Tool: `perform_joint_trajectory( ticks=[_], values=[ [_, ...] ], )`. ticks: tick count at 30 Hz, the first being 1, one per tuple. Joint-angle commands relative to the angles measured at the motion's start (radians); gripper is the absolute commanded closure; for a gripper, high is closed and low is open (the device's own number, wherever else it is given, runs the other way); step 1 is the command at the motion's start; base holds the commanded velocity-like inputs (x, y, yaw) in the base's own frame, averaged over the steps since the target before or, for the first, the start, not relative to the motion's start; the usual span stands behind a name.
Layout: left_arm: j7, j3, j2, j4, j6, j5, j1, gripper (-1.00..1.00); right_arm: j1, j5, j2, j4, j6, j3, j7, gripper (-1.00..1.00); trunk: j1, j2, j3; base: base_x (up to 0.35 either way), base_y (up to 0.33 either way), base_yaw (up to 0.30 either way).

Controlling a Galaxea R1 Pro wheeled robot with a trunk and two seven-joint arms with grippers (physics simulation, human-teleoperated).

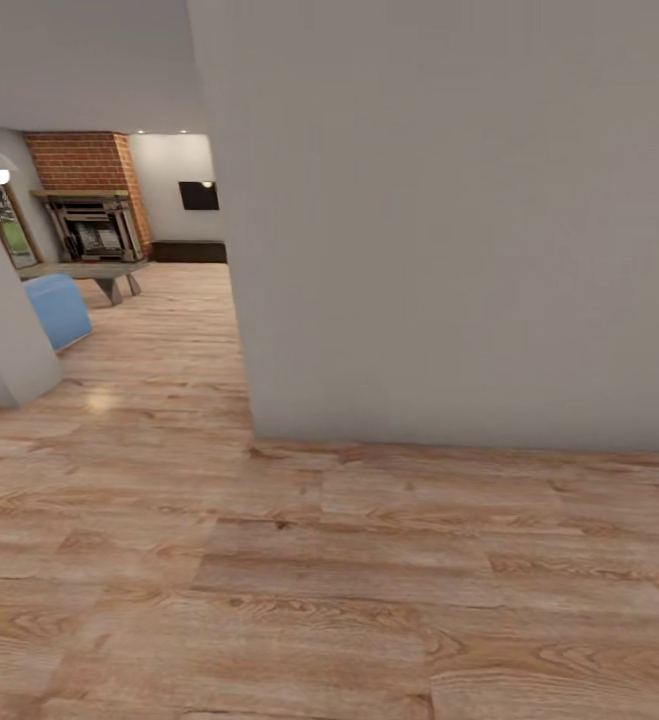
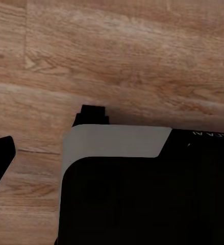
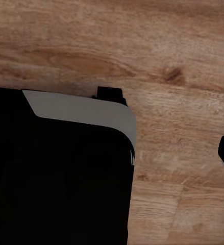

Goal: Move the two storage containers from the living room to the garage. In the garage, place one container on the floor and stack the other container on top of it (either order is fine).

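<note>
I see the living room [image 1: 99,240] past a wall [image 1: 449,220], no container carried, so all hauling remains; I cannot tell either pincer's state.

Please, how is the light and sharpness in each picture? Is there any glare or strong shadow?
Head view: even, soft light; a pale glare spot on the wood floor near the blue sofa, small ceiling lights glowing by the brick fireplace; the grey wall is flat and shadowless. Left wrist view: the floor grain is slightly soft, with a dark shadow along the robot base. Right wrist view: the same.
</note>
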Motion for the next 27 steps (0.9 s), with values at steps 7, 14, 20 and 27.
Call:
perform_joint_trajectory(
  ticks=[7, 14, 20, 27],
  values=[
    [-0.004, -0.001, 0.0, 0.0, 0.004, 0.01, -0.001, -1.0, -0.001, -0.009, 0.001, 0.003, -0.006, 0.008, -0.001, -1.0, 0.001, 0.0, -0.001, 0.32, 0.0, 0.257],
    [-0.004, -0.001, 0.0, 0.0, 0.004, 0.011, -0.001, -1.0, -0.001, -0.009, 0.001, 0.003, -0.007, 0.008, -0.001, -1.0, 0.001, 0.0, -0.001, 0.32, 0.0, 0.273],
    [-0.004, -0.001, 0.0, 0.0, 0.004, 0.011, -0.001, -1.0, 0.0, -0.009, 0.001, 0.003, -0.007, 0.008, -0.001, -1.0, 0.001, 0.0, -0.001, 0.32, 0.0, 0.273],
    [-0.004, -0.001, 0.0, 0.0, 0.004, 0.011, -0.001, -1.0, -0.001, -0.009, 0.001, 0.003, -0.007, 0.008, -0.001, -1.0, 0.001, 0.0, -0.001, 0.32, 0.0, 0.273]
  ],
)
